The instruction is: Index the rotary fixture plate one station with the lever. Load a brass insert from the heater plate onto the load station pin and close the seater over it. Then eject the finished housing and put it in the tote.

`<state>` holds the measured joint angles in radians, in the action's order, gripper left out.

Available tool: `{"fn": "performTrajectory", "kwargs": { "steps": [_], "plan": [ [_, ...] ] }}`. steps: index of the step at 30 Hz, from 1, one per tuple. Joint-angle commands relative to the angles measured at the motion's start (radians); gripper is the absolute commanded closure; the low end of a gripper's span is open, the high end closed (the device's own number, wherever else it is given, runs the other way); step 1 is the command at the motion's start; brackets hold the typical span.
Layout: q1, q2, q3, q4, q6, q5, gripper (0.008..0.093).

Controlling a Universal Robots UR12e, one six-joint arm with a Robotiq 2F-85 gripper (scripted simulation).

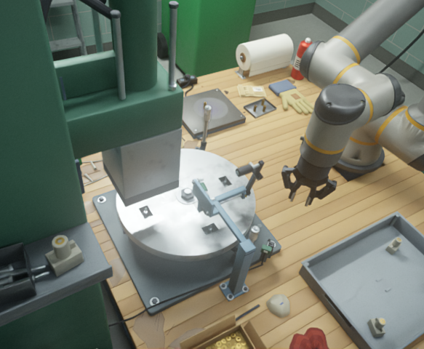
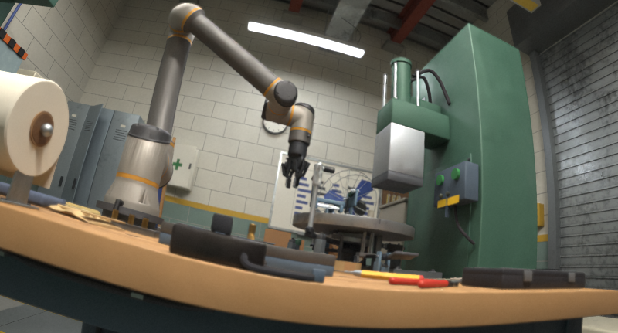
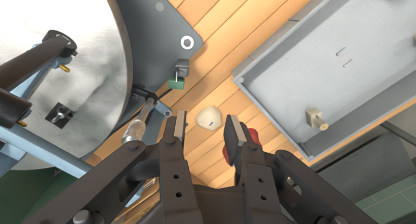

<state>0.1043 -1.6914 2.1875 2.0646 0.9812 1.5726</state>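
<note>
My gripper (image 1: 301, 198) (image 2: 295, 182) (image 3: 206, 126) hangs open and empty in the air to the right of the round rotary fixture plate (image 1: 185, 203), level with the seater's black handle (image 1: 249, 169) (image 3: 35, 58). The blue seater arm (image 1: 223, 214) reaches over the plate toward its centre. The index lever (image 1: 205, 124) with its silver knob stands at the plate's far edge, in front of the dark heater plate (image 1: 212, 111). The wrist camera shows a station pin (image 3: 58, 117) in a square pocket on the plate. The grey tote (image 1: 377, 278) (image 3: 328, 62) lies on the bench to the right.
The tote holds three beige housings, one near its front corner (image 1: 376, 326) (image 3: 315, 119). Another housing (image 1: 63, 253) sits on the green press's shelf at left. A beige lump (image 1: 279, 304) (image 3: 208, 121), a red rag (image 1: 309, 338) and a box of brass inserts (image 1: 229, 340) lie by the bench's front edge.
</note>
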Motion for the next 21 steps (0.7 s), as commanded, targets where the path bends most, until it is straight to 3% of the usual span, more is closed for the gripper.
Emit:
{"fn": "performTrajectory", "kwargs": {
  "steps": [1,5,10,12,21],
  "plan": [
    [0.0,0.0,-0.001,0.0,0.0,0.0,0.0614],
    [0.0,-0.009,-0.012,-0.019,0.0,0.0,0.0614],
    [0.0,-0.08,-0.147,-0.218,0.0,0.0,0.0614],
    [0.0,-0.09,-0.179,-0.262,0.0,0.0,0.0614],
    [-0.024,-0.103,-0.167,-0.272,-0.024,0.0,0.0614]
  ]
}}
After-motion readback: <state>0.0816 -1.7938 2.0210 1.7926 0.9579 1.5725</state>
